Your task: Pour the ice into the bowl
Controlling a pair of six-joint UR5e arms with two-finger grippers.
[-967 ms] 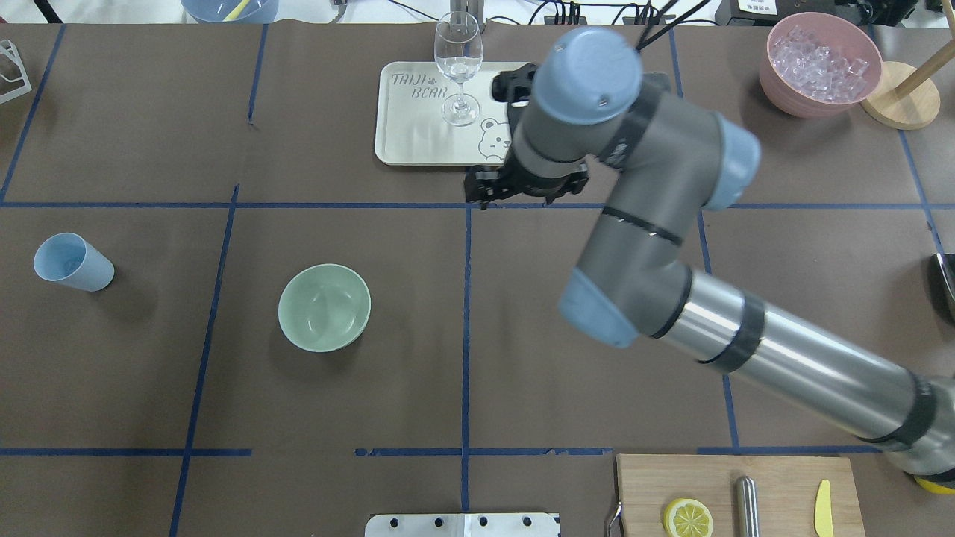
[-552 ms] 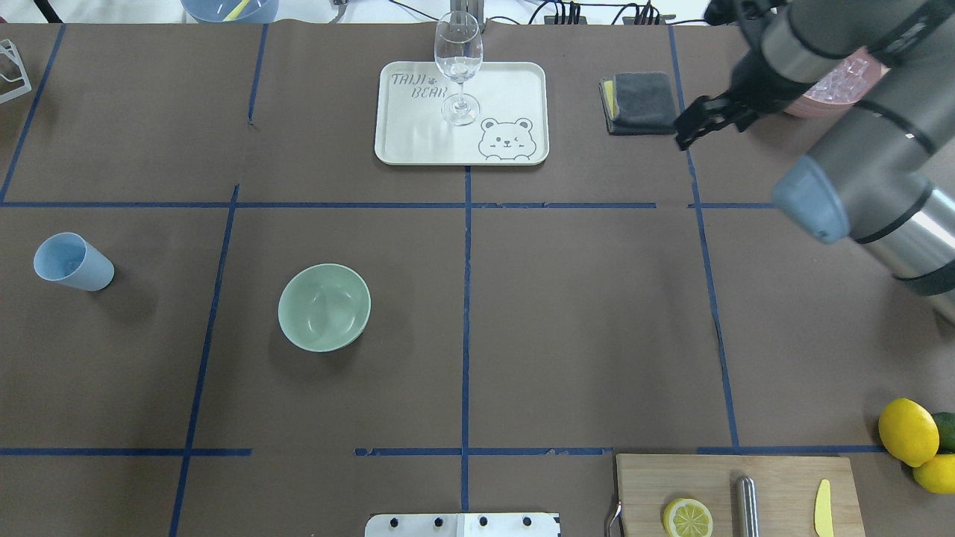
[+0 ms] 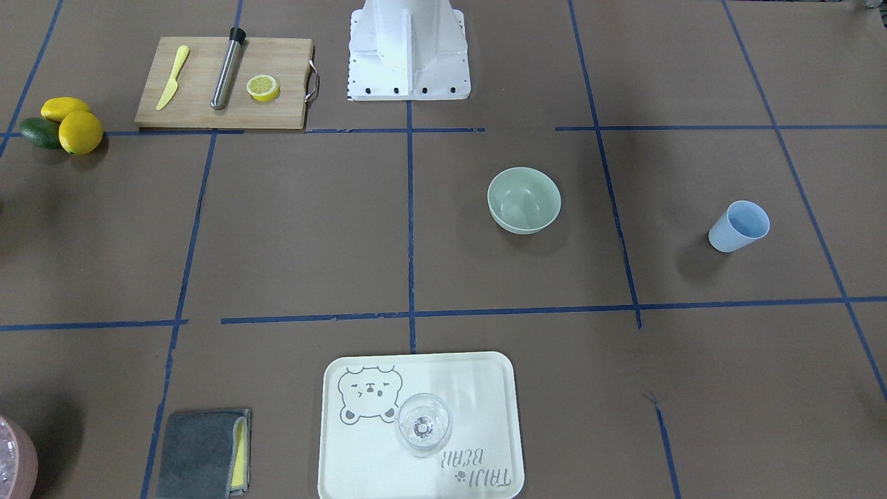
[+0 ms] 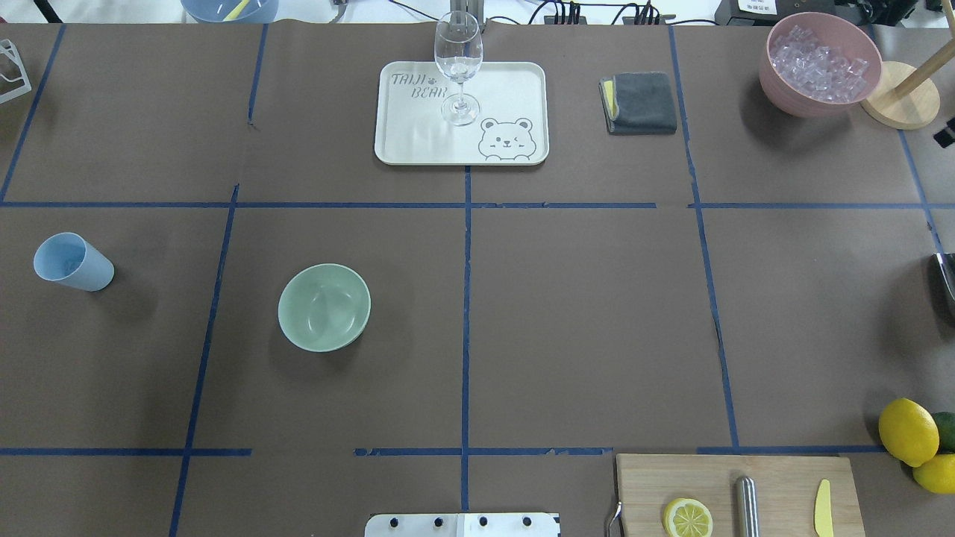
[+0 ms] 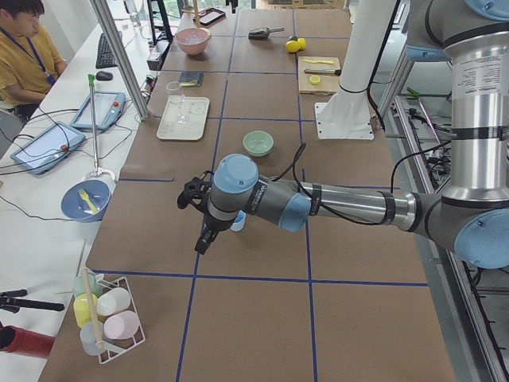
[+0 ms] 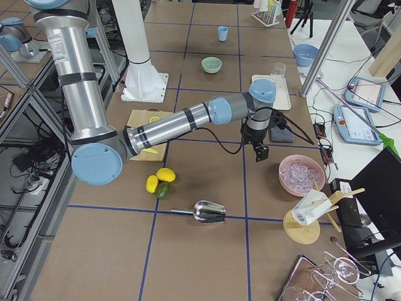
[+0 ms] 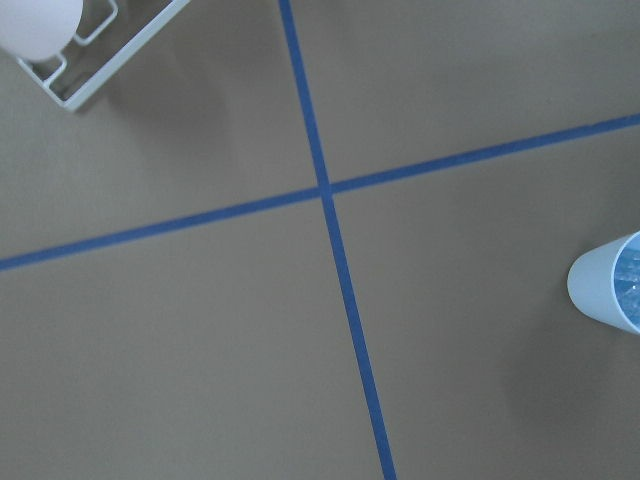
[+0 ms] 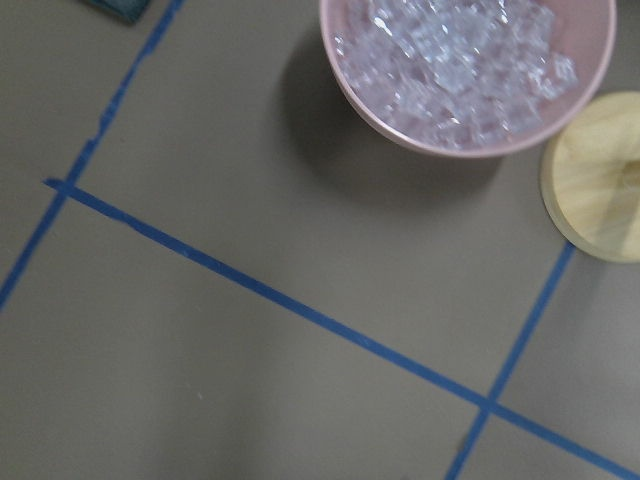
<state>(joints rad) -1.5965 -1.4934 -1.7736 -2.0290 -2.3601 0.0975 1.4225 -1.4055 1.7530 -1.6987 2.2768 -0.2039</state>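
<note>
In the overhead view a blue cup [image 4: 73, 261] stands at the far left of the brown counter [image 4: 582, 313], leaning a little in the picture, and the left wrist view catches it at its right edge with glinting ice [image 7: 630, 285] inside. The left hand [image 5: 203, 239] appears only in the left side view, hanging over the counter just in front of that cup; its fingers are apart. To the right of the cup, well apart from it, the sage-green bowl [image 4: 324, 306] sits upright in the left half of the frame. At upper centre a cream bear-printed tray [image 4: 418, 138] carries a wine glass [image 4: 458, 52], and right of it lies a folded grey cloth [image 4: 642, 102]. Along the lower edge, right of centre, a wooden cutting board [image 4: 649, 485] holds a lemon half [image 4: 687, 517]. In the upper right a pink bowl [image 4: 821, 67] is heaped with its own clear cubes [image 8: 455, 60], just beside a round wooden base [image 4: 899, 104]. The right hand [image 6: 259, 153] hangs near that pink bowl in the right side view, and it is open
</note>
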